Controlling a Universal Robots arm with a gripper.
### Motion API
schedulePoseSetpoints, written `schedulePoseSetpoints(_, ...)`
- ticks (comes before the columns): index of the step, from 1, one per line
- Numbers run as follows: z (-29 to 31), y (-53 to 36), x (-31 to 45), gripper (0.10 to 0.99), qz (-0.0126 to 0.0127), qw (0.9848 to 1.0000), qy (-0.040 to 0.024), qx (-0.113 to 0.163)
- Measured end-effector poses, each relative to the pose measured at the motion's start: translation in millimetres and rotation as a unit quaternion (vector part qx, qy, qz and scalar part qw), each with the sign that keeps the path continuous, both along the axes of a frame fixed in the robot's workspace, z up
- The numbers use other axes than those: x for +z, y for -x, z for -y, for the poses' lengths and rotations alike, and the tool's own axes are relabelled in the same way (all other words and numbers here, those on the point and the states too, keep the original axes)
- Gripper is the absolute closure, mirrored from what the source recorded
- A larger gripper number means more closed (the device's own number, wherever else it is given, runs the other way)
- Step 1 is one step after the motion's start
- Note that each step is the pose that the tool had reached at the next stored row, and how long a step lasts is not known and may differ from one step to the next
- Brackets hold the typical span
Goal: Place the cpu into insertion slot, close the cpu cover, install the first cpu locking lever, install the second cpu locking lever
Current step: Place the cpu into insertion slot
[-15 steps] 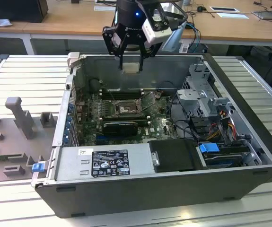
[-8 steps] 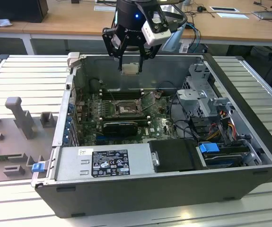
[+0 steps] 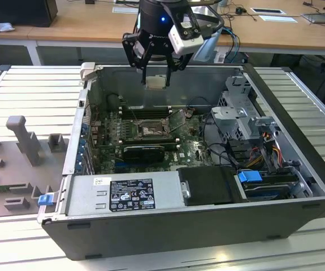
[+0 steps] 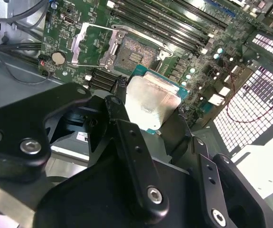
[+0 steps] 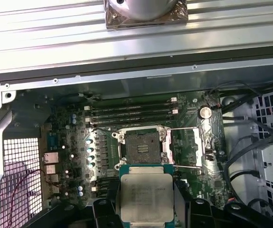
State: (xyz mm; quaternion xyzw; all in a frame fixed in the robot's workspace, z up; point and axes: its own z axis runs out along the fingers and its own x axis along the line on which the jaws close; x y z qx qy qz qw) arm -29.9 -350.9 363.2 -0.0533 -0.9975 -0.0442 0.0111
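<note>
At the exterior view's left, grey fixture blocks (image 3: 24, 138) lie on the slatted table (image 3: 32, 84), apart from the work. Just beside them stands the open computer case (image 3: 207, 226). Over its rear part hangs the gripper (image 3: 155, 79), clamped on the cpu (image 3: 155, 83) by two opposite edges, well above the board. Lower in that view sits the insertion slot (image 3: 151, 131), bare, the cpu not yet in it. Toward the exterior view's right rise the drive cage (image 3: 244, 113) and a tangle of cables (image 3: 264, 147). The chief risk, as I judge it, is a crooked landing. Held only at its edges, the cpu could tilt or slip, touch down corner first and damage the slot's contacts, and a wrong rotation would keep it from seating. The cpu cover (image 5: 188, 147) lies folded back just beside the slot, so a finger coming down wide could strike it. The exterior view gives the cpu's height over the board, which both wrist views flatten. The first wrist view shows the cpu (image 5: 145, 197) face-on with the insertion slot (image 5: 143, 145) beyond it, useful for judging rotation. The second wrist view shows the cpu (image 4: 150, 102) obliquely between the black fingers (image 4: 119, 111), with the insertion slot (image 4: 131, 52) and the open cpu cover (image 4: 91, 45) beyond, useful for judging tilt.
</note>
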Motion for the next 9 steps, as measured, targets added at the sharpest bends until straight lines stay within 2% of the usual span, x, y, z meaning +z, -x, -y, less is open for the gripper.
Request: schedulePoseSetpoints(9,0.0,0.0,-0.1,0.549,0.0,0.9998,0.0,-0.02)
